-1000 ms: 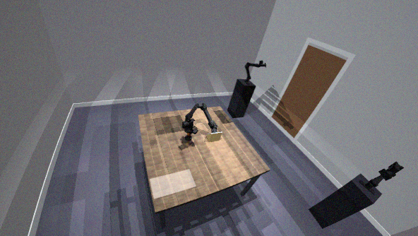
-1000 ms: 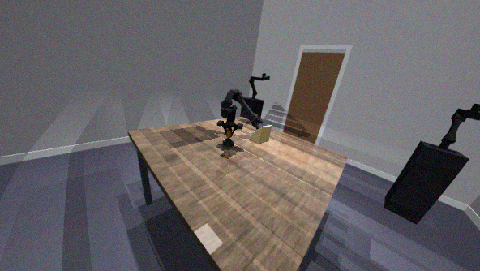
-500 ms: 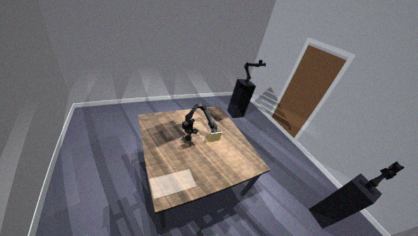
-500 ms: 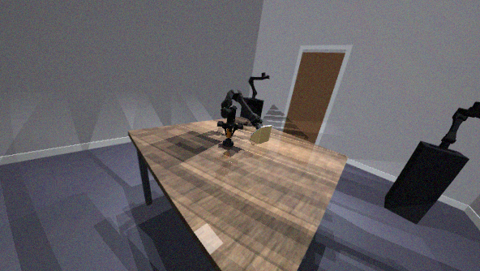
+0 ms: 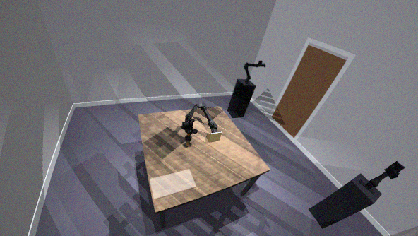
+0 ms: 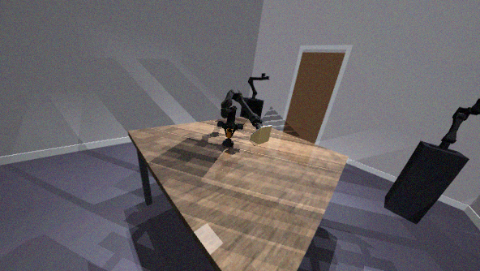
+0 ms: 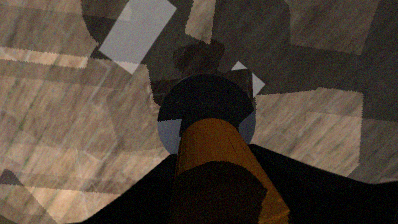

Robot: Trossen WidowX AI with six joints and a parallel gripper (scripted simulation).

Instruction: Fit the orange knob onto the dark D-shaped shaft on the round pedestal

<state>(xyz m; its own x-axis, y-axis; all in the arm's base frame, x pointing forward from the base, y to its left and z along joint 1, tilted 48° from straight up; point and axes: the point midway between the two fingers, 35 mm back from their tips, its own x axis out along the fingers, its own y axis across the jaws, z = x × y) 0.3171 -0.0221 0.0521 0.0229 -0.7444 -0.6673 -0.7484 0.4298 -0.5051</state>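
Note:
My gripper [image 5: 189,131] [image 6: 229,131] is shut on the orange knob [image 7: 215,150] [image 6: 229,132] and holds it upright over the round pedestal [image 7: 205,102] [image 6: 228,142] [image 5: 187,143] on the wooden table [image 5: 212,166] [image 6: 251,191]. In the wrist view the knob's lower end overlaps the pedestal's near rim, and the dark shaft is hidden behind the knob. In the exterior view a small gap shows between the knob and the pedestal. Whether the knob touches the shaft cannot be told.
A small tan block [image 5: 214,136] [image 6: 261,135] stands on the table just right of the pedestal. Two dark stands with small black robot arms on top are on the floor beside the table. A brown door [image 5: 308,88] is in the far wall.

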